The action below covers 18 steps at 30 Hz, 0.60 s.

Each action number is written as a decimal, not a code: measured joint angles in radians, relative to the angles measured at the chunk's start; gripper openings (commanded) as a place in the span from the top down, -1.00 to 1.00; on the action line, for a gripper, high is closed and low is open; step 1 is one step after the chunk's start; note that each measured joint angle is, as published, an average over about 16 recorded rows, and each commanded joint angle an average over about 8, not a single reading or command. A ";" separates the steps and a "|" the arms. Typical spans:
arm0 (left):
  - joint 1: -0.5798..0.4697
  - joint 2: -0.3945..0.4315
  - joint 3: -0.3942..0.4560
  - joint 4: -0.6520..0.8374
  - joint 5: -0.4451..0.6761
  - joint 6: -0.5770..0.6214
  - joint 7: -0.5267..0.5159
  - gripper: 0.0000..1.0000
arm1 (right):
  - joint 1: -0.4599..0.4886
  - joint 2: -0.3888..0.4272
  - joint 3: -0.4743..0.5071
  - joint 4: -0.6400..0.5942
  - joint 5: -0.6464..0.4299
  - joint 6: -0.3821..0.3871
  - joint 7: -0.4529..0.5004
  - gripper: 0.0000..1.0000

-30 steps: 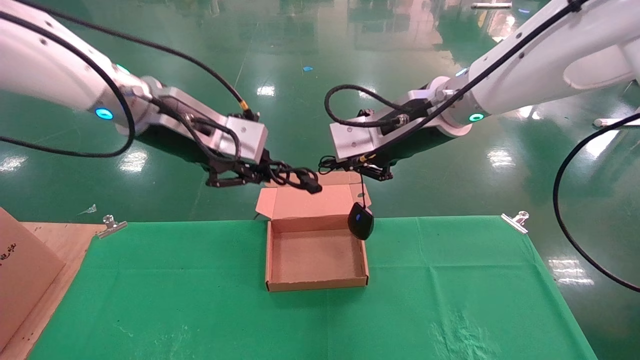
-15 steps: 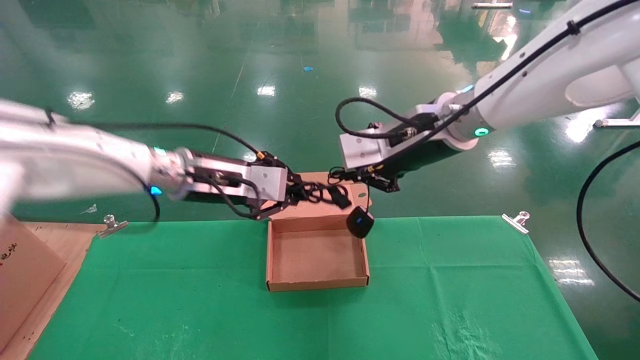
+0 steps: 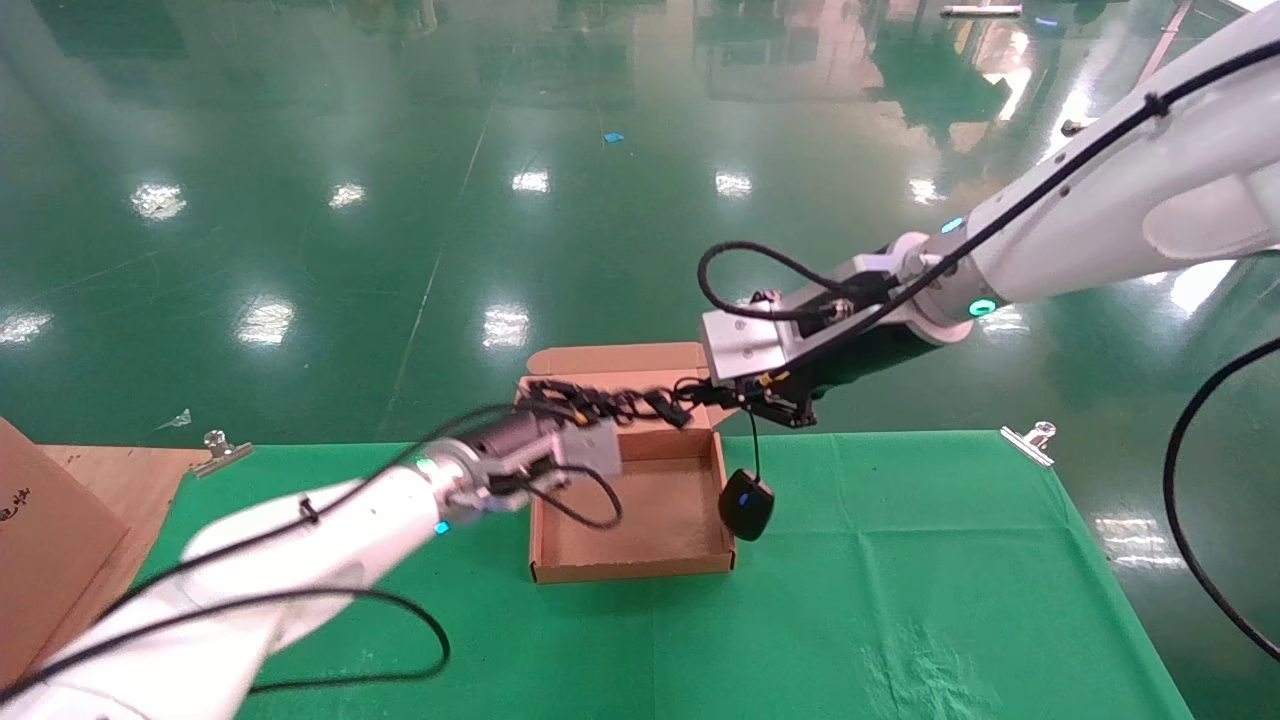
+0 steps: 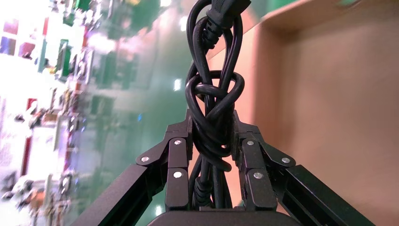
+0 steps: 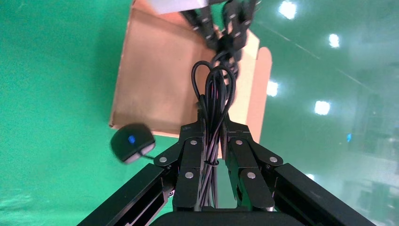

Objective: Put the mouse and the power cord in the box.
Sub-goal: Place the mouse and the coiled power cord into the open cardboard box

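Note:
The brown box [image 3: 640, 515] stands open on the green cloth, its lid [image 3: 620, 360] folded back. My left gripper [image 3: 565, 400] is shut on the bundled black power cord [image 3: 620, 404], which stretches level above the box's back edge. In the left wrist view the cord [image 4: 212, 89] is pinched in that gripper [image 4: 211, 123], with cardboard [image 4: 329, 103] behind. My right gripper [image 3: 772, 408] is shut on the mouse's thin bundled cable [image 5: 212, 94]. The black mouse [image 3: 747, 503] dangles from it, just outside the box's right wall. It shows as the mouse [image 5: 131, 142] beside the box [image 5: 155, 80], below the right gripper [image 5: 214, 126].
A large brown board with dark print [image 3: 40, 540] leans at the left on bare wood [image 3: 130, 480]. Metal clips [image 3: 222, 450] [image 3: 1030, 440] pin the green cloth [image 3: 900, 580] at the back corners. Beyond the table is shiny green floor.
My left arm has swung down and now reaches in from the near left, carrying the cord lower, over the box's back. The right gripper has moved down and right, and the mouse hangs lower.

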 measured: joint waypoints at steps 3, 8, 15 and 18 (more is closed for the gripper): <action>0.020 -0.001 0.072 -0.019 -0.031 -0.013 -0.036 0.15 | -0.007 0.000 -0.002 -0.011 0.008 0.011 -0.009 1.00; 0.020 -0.002 0.180 -0.021 -0.073 -0.019 -0.098 -0.98 | -0.019 -0.001 -0.007 -0.021 0.021 0.035 -0.020 1.00; 0.003 -0.004 0.289 -0.020 -0.125 -0.041 -0.158 -1.00 | -0.031 -0.002 -0.013 -0.019 0.038 0.071 -0.025 1.00; -0.003 -0.005 0.326 -0.023 -0.143 -0.054 -0.168 -1.00 | -0.034 -0.003 -0.017 -0.011 0.046 0.084 -0.022 1.00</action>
